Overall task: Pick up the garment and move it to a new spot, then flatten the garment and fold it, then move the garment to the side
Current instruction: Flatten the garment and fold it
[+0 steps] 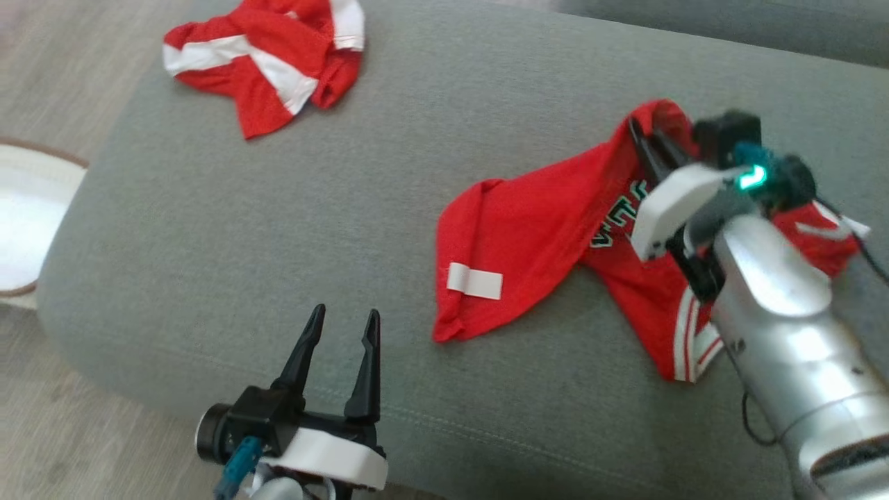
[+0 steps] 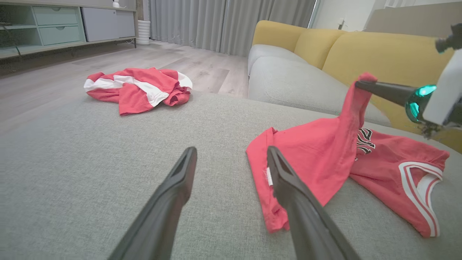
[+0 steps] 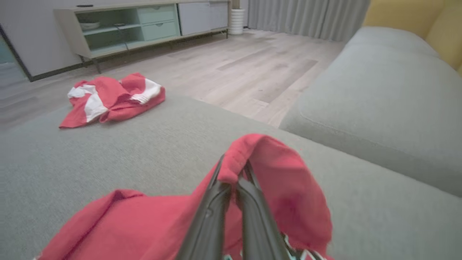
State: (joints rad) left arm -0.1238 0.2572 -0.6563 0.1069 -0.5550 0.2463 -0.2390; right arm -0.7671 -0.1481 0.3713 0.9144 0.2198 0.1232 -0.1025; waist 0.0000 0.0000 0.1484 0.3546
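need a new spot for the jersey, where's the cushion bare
Widest bare patch: mid grey cushion, between the red-and-white garment at the far left corner, the red jersey on the right and the open left gripper at the near edge. Crowded on the right, where the right gripper pinches the jersey.

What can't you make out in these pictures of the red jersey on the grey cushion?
The lettering on the red jersey: head view, partly covered by the white housing of the right gripper; left wrist view, partly behind a lifted fold.
The white label, head view: too small to read.
The round white object, head view: cut by the left edge.
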